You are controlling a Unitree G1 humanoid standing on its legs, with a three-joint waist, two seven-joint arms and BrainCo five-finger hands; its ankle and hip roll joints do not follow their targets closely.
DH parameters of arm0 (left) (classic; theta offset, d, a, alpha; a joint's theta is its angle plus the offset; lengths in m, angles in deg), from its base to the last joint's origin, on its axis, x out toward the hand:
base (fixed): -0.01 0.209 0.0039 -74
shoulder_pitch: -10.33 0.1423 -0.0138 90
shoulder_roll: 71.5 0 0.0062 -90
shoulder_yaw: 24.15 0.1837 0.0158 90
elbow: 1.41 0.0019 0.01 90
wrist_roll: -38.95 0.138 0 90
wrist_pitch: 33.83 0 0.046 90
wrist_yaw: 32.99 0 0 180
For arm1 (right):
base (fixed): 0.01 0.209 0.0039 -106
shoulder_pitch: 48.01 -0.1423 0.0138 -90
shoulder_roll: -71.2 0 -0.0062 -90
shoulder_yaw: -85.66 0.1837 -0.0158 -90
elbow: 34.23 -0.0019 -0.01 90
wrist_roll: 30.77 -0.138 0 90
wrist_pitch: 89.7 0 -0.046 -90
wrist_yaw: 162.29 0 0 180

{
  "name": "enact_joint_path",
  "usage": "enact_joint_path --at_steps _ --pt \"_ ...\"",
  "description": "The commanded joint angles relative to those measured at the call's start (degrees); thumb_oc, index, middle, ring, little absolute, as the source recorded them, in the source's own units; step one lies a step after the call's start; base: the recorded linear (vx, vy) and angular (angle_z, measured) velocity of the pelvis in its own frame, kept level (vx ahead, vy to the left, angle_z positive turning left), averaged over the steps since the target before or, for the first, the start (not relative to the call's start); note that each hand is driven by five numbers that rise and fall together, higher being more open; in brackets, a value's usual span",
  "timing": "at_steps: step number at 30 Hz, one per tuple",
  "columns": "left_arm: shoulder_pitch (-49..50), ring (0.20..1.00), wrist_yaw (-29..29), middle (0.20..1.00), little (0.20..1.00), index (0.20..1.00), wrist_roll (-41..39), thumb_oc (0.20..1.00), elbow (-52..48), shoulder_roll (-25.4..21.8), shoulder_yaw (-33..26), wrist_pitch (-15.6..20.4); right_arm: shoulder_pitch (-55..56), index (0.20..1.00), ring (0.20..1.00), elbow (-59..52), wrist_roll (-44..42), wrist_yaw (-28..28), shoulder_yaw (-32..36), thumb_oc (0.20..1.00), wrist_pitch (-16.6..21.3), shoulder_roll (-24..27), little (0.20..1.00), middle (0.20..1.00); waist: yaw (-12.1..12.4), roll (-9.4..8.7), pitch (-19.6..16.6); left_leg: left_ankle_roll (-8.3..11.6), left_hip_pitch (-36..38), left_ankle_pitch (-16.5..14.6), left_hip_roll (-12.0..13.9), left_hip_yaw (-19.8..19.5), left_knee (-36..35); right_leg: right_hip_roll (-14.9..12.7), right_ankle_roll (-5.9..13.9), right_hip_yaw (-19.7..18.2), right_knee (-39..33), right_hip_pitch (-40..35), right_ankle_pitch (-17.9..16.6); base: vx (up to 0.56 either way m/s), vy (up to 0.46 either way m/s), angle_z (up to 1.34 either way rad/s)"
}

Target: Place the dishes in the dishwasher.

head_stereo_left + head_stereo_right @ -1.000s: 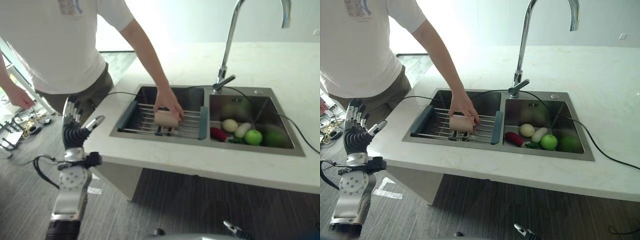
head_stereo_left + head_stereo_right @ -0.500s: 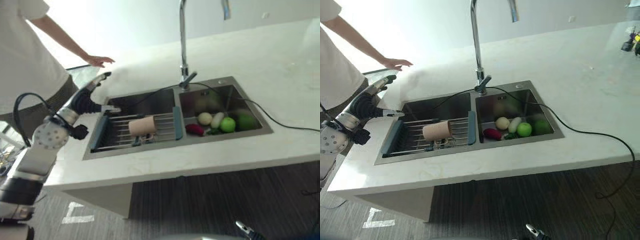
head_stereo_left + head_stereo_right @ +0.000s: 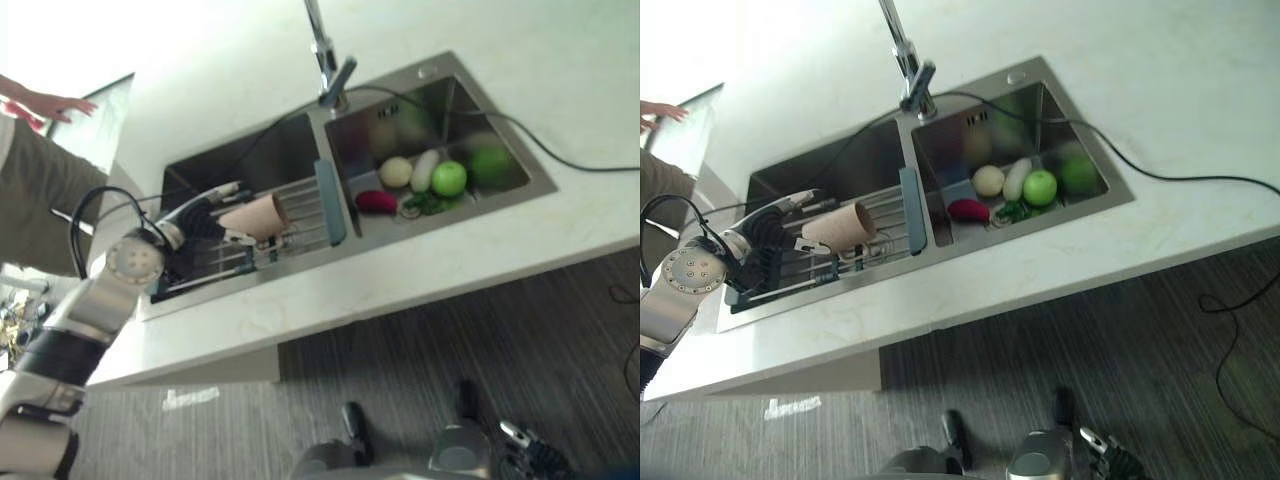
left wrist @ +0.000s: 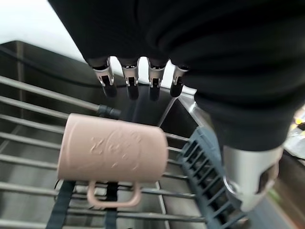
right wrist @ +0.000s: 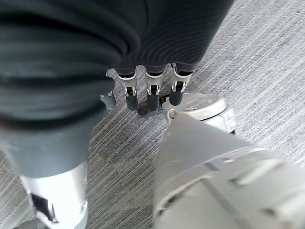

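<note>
Where the double sink [image 3: 505,190] is let into the pale bench [image 3: 560,80], its two basins hold quite different things. Over the basin farther from the green apple, a wire rack [image 3: 300,235] with dark blue-grey end pieces spans the opening, and a pink mug [image 3: 253,215] lies on its side on the bars — its handle [image 4: 113,195] points down between them in the left wrist view. The other basin holds a small heap of produce: a pale round onion-like thing [image 3: 396,171], a whitish long vegetable [image 3: 423,170], a green apple [image 3: 449,178], a red vegetable [image 3: 376,201] just beside the rack's end piece, and some green leaves [image 3: 425,204], with the apple's dull green reflection in the steel wall.

The left hand [image 3: 205,218] reaches over the rack and sits right at the mug, on the side away from the sink's divider. Its fingers [image 4: 129,78] are straight and spread above the mug, not closed on it — whether they touch it cannot be told.

The right hand [image 5: 147,90] hangs low over the grey striped floor [image 5: 257,76], its fingers straight and relaxed, holding nothing.

A tall tap [image 3: 330,60] rises behind the divider, and a black cable [image 3: 560,160] runs across the bench and over both basins. Beyond the rack end of the bench stands a person, with a hand [image 3: 50,103] held out.
</note>
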State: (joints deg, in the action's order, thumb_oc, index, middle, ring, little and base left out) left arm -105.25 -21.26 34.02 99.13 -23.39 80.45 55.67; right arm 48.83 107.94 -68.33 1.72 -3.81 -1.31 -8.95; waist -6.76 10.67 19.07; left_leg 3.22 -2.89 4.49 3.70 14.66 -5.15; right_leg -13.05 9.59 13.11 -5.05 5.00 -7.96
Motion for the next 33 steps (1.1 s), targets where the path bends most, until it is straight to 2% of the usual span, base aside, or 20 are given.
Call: enact_joint_path --at_steps 1,7,13,19,22,33 --pt "-4.8 1.0 -5.1 1.0 1.0 1.0 4.3 1.0 4.2 -2.6 -1.0 2.5 -0.3 1.0 1.0 0.1 -4.6 -1.6 -1.0 1.0 1.6 -0.7 1.0 1.0 0.6 -3.8 -0.5 0.05 0.3 -5.3 -1.8 -0.5 1.6 0.0 2.57 -4.4 4.9 1.5 5.8 -0.12 -0.001 0.08" --pt "-8.6 1.0 -10.4 1.0 1.0 1.0 10.3 1.0 4.7 -4.4 1.1 2.7 -1.3 1.0 1.0 -0.5 -5.1 -2.3 -2.0 1.0 1.9 -1.0 1.0 1.0 1.0 -5.27 1.9 0.19 -1.9 -4.5 -1.1 -0.8 2.1 0.2 2.39 -4.0 5.9 3.5 5.6 -0.06 -0.006 0.03" --pt "-10.8 1.0 -17.2 1.0 1.0 1.0 12.4 1.0 6.5 -5.4 1.1 2.5 -2.6 1.0 1.0 -2.3 -5.7 -1.7 -3.3 1.0 2.1 -1.4 1.0 1.0 1.2 -6.15 3.8 0.44 -4.2 -3.9 -0.4 -1.0 3.0 0.2 2.18 -4.0 7.4 6.1 5.4 -0.04 0.012 0.05" --pt "-12.5 1.0 -16.0 1.0 1.0 1.0 16.7 1.0 6.7 -6.1 2.7 1.0 -3.6 1.0 1.0 -3.0 -6.4 -1.8 -3.5 1.0 2.2 -1.6 1.0 1.0 1.6 -6.64 5.0 0.53 -5.5 -3.8 -0.2 -1.5 3.7 0.0 2.29 -3.8 8.7 7.5 5.5 -0.03 -0.007 0.05" --pt "-12.3 1.0 -16.9 1.0 1.0 1.0 14.7 1.0 7.0 -5.7 2.5 0.1 -3.9 1.0 1.0 -3.8 -6.5 -1.7 -3.7 1.0 1.8 -1.5 1.0 1.0 1.6 -6.77 5.3 0.5 -5.8 -3.8 -0.1 -1.5 3.8 0.0 2.28 -3.8 9.0 7.9 5.5 0.0 0.0 0.0" --pt "-13.0 1.0 -19.0 1.0 1.0 1.0 12.5 1.0 8.7 -4.6 1.5 0.9 -4.6 1.0 1.0 -4.0 -7.2 -1.4 -3.8 1.0 1.7 -1.6 1.0 1.0 1.6 -6.88 6.3 0.54 -6.8 -3.7 0.1 -1.4 4.3 0.0 2.19 -4.0 10.0 9.2 5.6 0.0 0.0 0.0"
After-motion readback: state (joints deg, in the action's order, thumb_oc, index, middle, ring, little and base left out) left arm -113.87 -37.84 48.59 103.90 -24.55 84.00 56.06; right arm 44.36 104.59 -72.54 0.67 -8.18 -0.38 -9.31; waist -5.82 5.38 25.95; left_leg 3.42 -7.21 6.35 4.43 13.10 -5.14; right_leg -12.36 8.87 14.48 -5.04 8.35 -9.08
